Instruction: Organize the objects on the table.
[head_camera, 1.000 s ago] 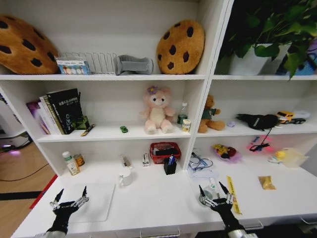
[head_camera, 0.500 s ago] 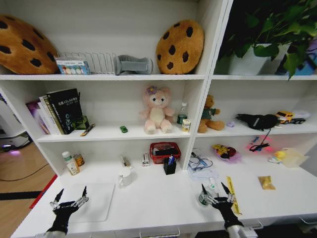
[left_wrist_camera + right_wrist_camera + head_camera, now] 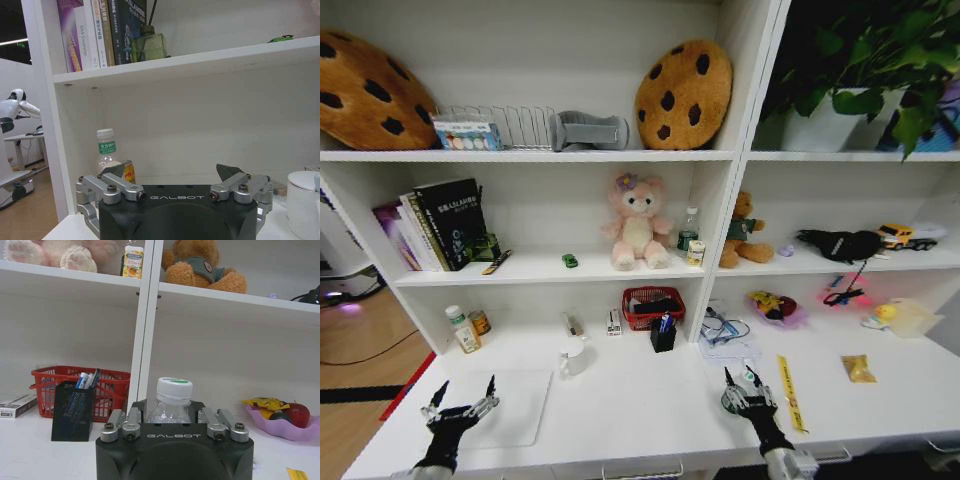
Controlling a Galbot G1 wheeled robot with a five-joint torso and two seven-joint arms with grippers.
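Inspecting the long white worktop (image 3: 640, 405), we judge the tidying to be at an early stage. Our right pincer (image 3: 747, 389) sits low over the front right of the worktop, closed in around the small clear plastic bottle with a white cap (image 3: 171, 402); the right wrist view shows the bottle standing upright between the jaws, but we cannot confirm whether the fingers actually touch it, and it appears not yet lifted. Our left pincer (image 3: 463, 398) hovers with its fingers spread wide and empty over the front left corner, just beside the flat white board. The black mesh pen holder (image 3: 73, 411) with blue and black pens stands in front of the red wire basket (image 3: 102, 395) near the shelf upright. A tiny green toy car (image 3: 570, 260) rests on the middle shelf, left of the pink plush toy (image 3: 638, 222). Loose items remaining on the worktop include a white mug (image 3: 573, 357), a yellow strip (image 3: 788, 393) and a small yellow packet (image 3: 859, 368). By our reckoning, most of the sorting is still outstanding.
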